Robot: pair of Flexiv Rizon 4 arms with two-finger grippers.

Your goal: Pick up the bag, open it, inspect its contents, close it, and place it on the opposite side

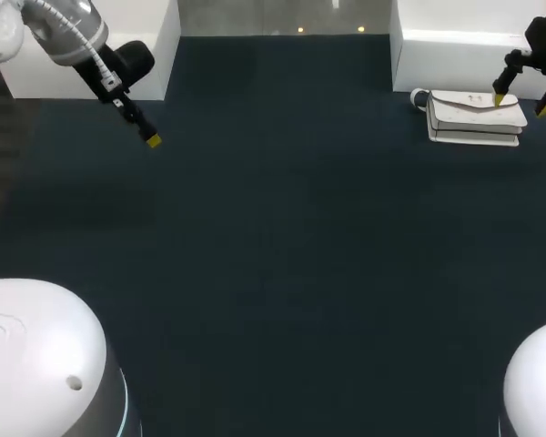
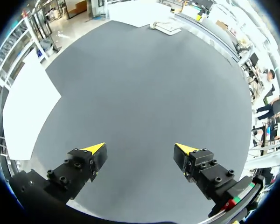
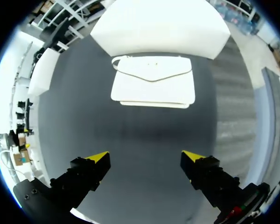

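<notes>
The dark surface [image 1: 282, 237] shows a task that, by my reading, has barely begun. The bag has not been lifted, its flap is closed, and opening, inspecting, closing and carrying it across to the left side are all still to do.

A white block [image 1: 455, 45] stands at the far right corner, and the white bag [image 1: 475, 116] lies just in front of it, well apart from the left arm. It seems to lie flat with the flap side up. Its long axis runs left to right, along the block's front. In the right wrist view the bag [image 3: 153, 81] has its flap fold on the block side, and the flap's tip points back toward the robot. A strap loop shows at its left end.

The right pincer [image 1: 522, 104] hangs above the bag's right end without touching it, fingers spread wide and empty. The left pincer [image 2: 140, 148] is also wide and empty, over bare surface at the far left.
</notes>
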